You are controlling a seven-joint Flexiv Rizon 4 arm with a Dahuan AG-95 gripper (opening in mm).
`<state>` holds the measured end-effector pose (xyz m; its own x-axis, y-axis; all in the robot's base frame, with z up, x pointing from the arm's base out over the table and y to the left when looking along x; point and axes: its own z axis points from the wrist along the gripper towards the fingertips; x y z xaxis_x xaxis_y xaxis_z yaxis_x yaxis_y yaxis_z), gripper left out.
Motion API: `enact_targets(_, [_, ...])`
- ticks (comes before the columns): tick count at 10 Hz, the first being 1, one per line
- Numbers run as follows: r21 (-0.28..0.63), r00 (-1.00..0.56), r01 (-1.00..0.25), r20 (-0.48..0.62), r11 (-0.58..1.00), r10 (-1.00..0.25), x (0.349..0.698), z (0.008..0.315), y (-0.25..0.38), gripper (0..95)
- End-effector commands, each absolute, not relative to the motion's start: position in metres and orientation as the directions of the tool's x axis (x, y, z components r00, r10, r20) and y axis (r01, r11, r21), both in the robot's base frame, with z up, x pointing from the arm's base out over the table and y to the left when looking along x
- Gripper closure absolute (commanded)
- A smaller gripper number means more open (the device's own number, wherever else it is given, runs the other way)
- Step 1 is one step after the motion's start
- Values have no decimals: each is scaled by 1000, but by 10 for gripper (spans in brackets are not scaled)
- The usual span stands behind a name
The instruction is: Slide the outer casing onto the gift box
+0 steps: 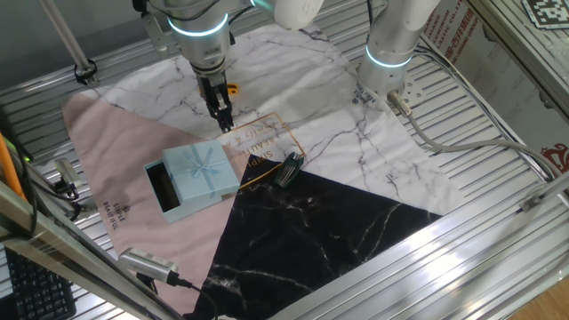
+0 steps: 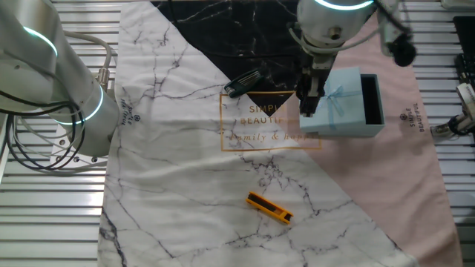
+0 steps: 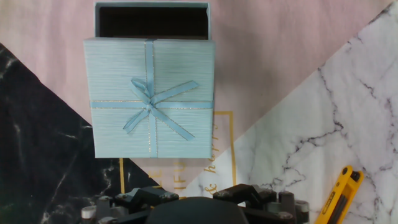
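Observation:
The outer casing (image 1: 203, 171), pale blue with a ribbon bow, lies flat on the mat and covers most of the gift box. It also shows in the other fixed view (image 2: 338, 104) and the hand view (image 3: 151, 99). The gift box (image 1: 164, 191) sticks out of the casing's far side and shows its black inside (image 2: 371, 100) (image 3: 152, 22). My gripper (image 1: 224, 120) hangs over the gold lettering, a short way from the casing's edge opposite the open tray end (image 2: 306, 107). Its fingers are wide open and empty. In the hand view the gripper's dark base (image 3: 198, 208) and spread fingers show.
A yellow utility knife (image 1: 231, 89) (image 2: 269, 208) (image 3: 339, 196) lies on the white marble part of the mat behind the gripper. A black clip (image 1: 289, 169) (image 2: 241, 83) lies beside the lettering. A second arm (image 1: 391, 44) (image 2: 44, 67) stands at the mat's edge.

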<state>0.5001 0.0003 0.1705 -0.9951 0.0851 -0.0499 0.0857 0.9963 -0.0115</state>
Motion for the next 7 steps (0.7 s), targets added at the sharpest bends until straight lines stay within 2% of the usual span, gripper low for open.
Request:
enact_targets(1, [-17,-970,214,-125,977,210,500,171,0,950])
enact_targets(7, [-16,-971,207,-124,978,203,500,171,0,950])
